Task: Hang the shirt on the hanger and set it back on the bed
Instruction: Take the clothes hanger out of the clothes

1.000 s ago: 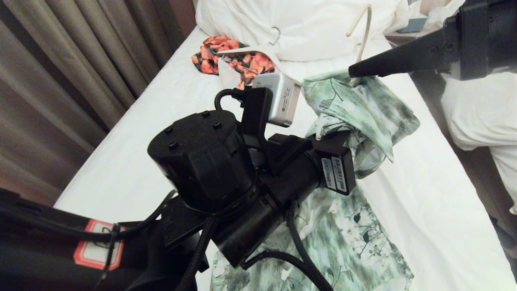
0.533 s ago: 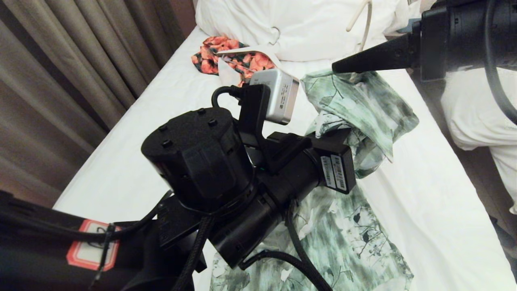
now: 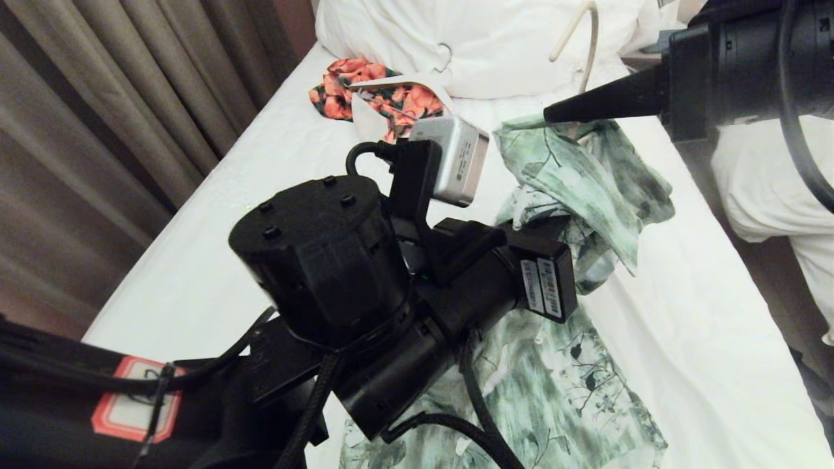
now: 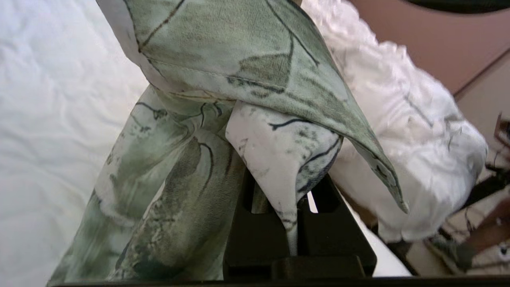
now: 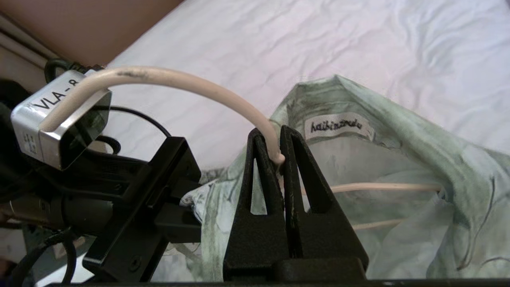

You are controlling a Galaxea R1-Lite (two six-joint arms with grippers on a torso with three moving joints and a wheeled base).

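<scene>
The green and white shirt (image 3: pixel 573 195) lies on the white bed (image 3: pixel 690 312), with its top part lifted up off the sheet in a bunch. The left gripper (image 4: pixel 293 223) is pinched tight on a fold of the shirt cloth and holds it up. The right gripper (image 5: pixel 279 159) comes in from the other side, and its two black fingers are squeezed together on the neck of the thin cream hanger (image 5: pixel 179 81). The hanger's hook curves up above the fingers, and its thin arms go inside the shirt, near the collar label (image 5: pixel 336 126). An orange flowery garment (image 3: pixel 365 94) lies farther up the bed, by the puffy white duvet (image 3: pixel 495 45).
</scene>
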